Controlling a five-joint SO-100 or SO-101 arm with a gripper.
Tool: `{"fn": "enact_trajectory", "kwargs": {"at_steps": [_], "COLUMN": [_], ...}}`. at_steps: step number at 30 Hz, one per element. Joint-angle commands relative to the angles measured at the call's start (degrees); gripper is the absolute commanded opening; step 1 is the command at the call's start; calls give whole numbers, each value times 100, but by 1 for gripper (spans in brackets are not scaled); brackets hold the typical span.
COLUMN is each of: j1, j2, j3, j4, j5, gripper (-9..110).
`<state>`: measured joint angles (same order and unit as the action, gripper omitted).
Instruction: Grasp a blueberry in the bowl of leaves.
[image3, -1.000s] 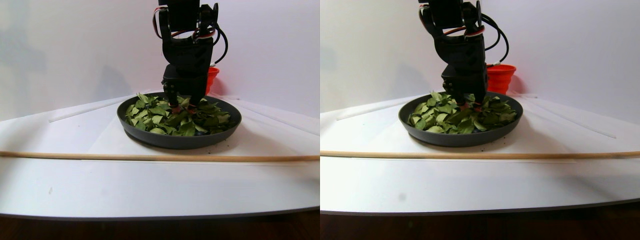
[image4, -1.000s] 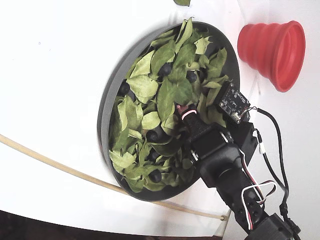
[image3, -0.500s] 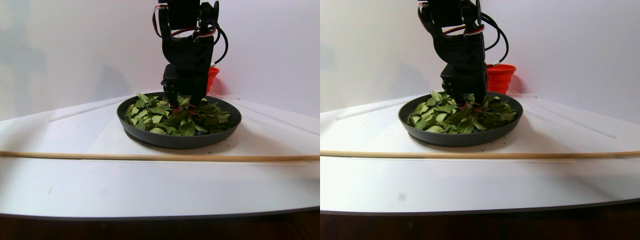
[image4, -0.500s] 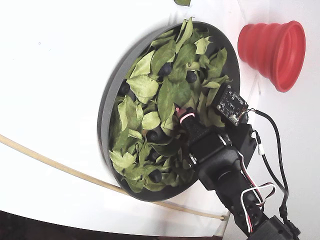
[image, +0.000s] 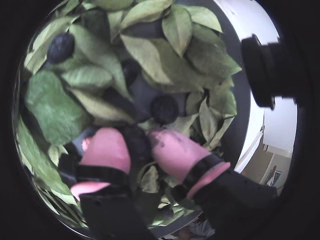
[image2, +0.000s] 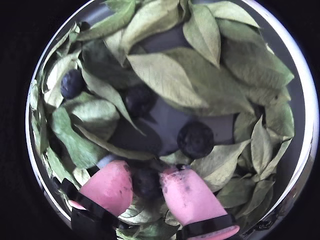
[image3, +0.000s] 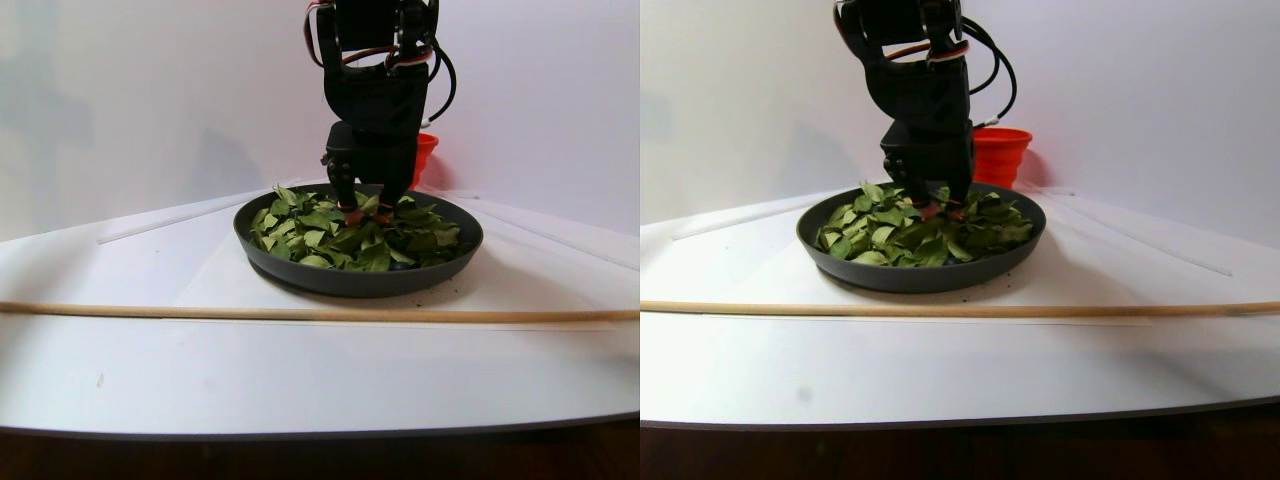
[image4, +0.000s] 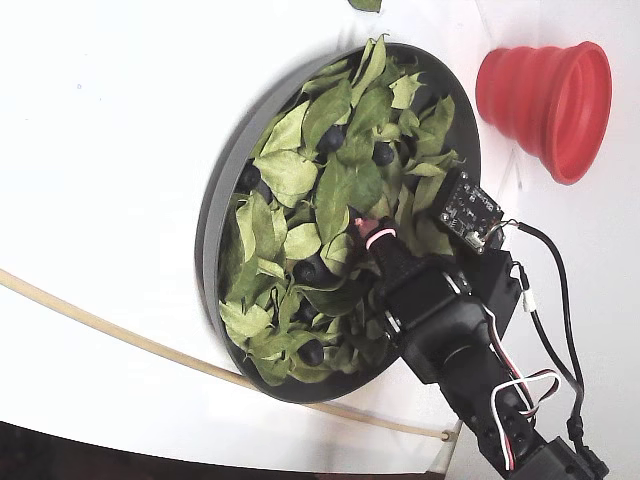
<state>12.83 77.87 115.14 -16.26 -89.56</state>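
The tool (image2: 147, 182) sits down among the leaves (image2: 170, 75), pink fingers (image2: 187, 197) narrowly bracketing a blueberry (image2: 146, 181); closing and lifting remain.

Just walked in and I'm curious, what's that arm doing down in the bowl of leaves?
The arm has its pincer down among the leaves in the bowl, with a blueberry sitting between its two pink fingertips. The tips are right beside the berry, though whether they are pressing it is unclear. Other blueberries lie loose among the leaves, and a red cup stands outside the bowl.
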Motion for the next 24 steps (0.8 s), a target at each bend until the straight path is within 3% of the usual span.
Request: {"fn": "enact_trajectory", "kwargs": {"at_steps": [1,24], "j1": [-26,53], "j2": [791,1283], "j3": [-26,26], "j4": [70,229], "j5": [-35,-193], "gripper": [10,10]}}
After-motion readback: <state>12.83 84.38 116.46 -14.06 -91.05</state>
